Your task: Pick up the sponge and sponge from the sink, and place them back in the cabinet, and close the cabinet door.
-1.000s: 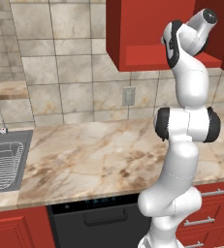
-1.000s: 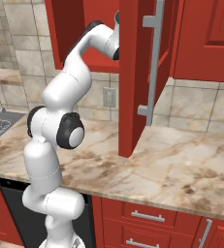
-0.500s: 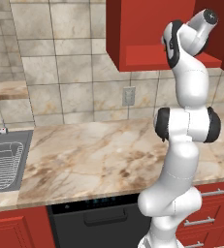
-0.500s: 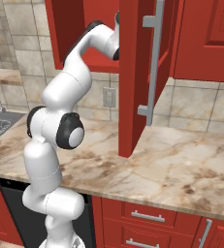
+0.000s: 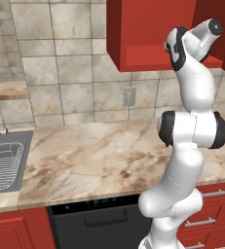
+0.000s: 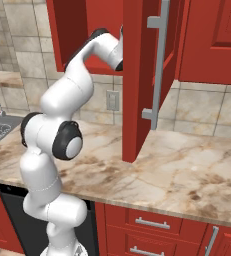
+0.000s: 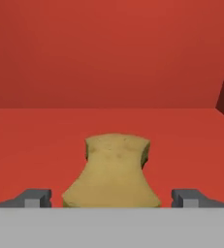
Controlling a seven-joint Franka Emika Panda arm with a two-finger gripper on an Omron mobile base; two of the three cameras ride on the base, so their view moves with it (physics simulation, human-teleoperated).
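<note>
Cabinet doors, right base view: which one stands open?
The cabinet door with the long silver bar handle, swung outward; the panelled door right of it is shut.

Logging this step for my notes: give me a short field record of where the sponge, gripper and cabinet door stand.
sponge: tan-yellow sponge lies on the red cabinet shelf
gripper: gripper open, fingertips apart either side of the sponge
arm: reaches into the cabinet
cabinet door: cabinet door stands open
sink: sink at left, wire rack inside
</note>
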